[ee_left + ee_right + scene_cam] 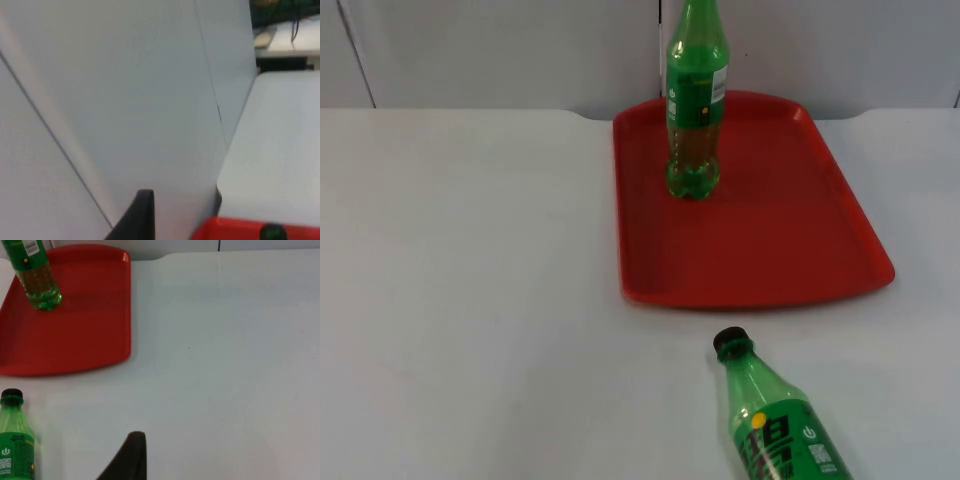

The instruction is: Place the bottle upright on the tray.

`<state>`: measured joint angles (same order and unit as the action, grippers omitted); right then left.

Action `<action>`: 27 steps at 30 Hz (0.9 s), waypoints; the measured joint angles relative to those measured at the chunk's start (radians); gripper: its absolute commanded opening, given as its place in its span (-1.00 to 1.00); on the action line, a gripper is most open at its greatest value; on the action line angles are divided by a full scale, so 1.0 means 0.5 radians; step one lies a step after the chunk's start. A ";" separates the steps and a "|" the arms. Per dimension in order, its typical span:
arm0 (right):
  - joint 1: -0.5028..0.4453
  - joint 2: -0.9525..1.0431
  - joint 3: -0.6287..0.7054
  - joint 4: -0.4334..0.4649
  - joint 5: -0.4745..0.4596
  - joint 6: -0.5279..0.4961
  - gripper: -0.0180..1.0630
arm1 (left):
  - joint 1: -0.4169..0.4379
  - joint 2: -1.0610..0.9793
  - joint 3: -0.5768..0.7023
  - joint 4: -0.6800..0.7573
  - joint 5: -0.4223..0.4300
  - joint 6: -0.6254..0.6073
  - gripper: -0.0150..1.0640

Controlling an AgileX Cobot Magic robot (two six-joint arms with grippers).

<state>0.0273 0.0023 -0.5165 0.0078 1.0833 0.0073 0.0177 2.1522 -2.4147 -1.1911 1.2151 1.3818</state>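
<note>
One green bottle (694, 110) stands upright on the red tray (770, 240), near its far edge. A second bottle (775, 420) lies on its side on the white counter (470, 300), just off the tray's near edge, cap toward the tray. Judged status: one placement complete, one remaining. Left claw and right claw: both wait clear of the tray; state cannot be determined.

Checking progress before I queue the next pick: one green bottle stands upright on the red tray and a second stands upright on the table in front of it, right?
Not quite. The second bottle lies on its side on the table, as the top view shows. The first bottle does stand upright on the red tray.
</note>
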 measured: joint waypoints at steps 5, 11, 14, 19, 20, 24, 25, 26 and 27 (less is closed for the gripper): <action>0.000 0.000 0.000 0.000 0.000 0.000 0.98 | 0.019 -0.040 0.000 -0.104 -0.161 -0.132 0.91; 0.000 0.000 0.000 0.000 0.000 0.000 0.98 | 0.022 -0.128 0.000 0.476 -0.942 -0.829 0.91; 0.000 0.000 0.000 0.000 0.000 0.000 0.98 | 0.032 -0.194 0.000 1.173 -1.220 -1.568 0.91; 0.000 0.000 0.000 0.000 0.000 0.000 0.98 | 0.035 -0.248 0.000 1.906 -1.179 -2.405 0.91; 0.000 0.000 0.000 0.000 0.000 0.000 0.98 | 0.035 -0.248 0.000 1.906 -1.179 -2.405 0.91; 0.000 0.000 0.000 0.000 0.000 0.000 0.98 | 0.035 -0.253 0.000 2.080 -0.971 -2.634 0.91; 0.000 0.000 0.000 0.000 0.000 0.000 0.98 | 0.035 -0.256 0.000 2.090 -0.928 -2.644 0.91; 0.000 0.000 0.000 0.000 0.000 0.000 0.98 | 0.035 -0.258 0.000 2.095 -0.885 -2.652 0.91; 0.000 0.000 0.000 0.000 0.000 0.000 0.98 | 0.035 -0.258 0.000 2.095 -0.885 -2.652 0.91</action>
<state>0.0273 0.0023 -0.5165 0.0078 1.0833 0.0073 0.0352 2.0233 -2.4147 -0.1435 0.7724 0.0558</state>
